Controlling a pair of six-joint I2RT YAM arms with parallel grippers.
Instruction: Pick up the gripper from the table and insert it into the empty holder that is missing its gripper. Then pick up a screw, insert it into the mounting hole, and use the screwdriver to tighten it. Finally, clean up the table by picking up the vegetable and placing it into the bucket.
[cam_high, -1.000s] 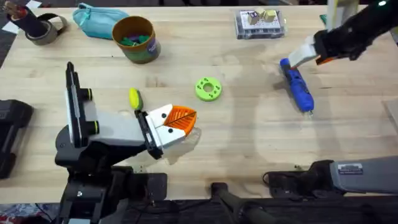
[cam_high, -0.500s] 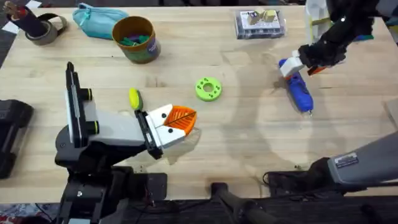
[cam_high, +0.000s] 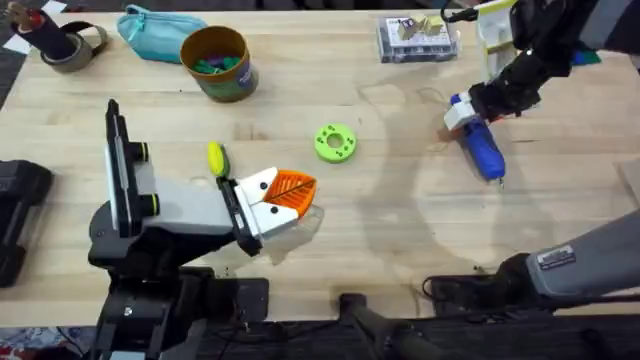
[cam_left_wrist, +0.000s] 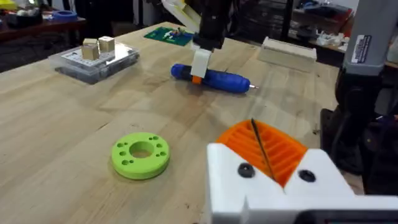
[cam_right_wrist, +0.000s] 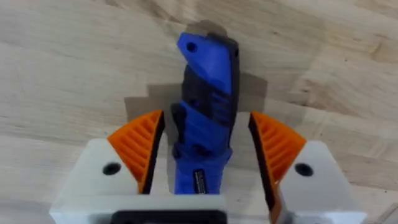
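My right gripper (cam_right_wrist: 199, 165) hangs spread over the screwdriver (cam_right_wrist: 203, 127), an orange pad on either flank, not yet squeezing. Its long axis runs straight between my fingers, lying flat near the table's (cam_high: 400, 240) far right edge, far nearer this arm. The body's small label is unreadable. My left gripper (cam_left_wrist: 273, 155) is pressed together, empty.

Screwdriver (cam_right_wrist: 202, 124) back end partly hidden beneath the right gripper (cam_right_wrist: 205, 155) body.
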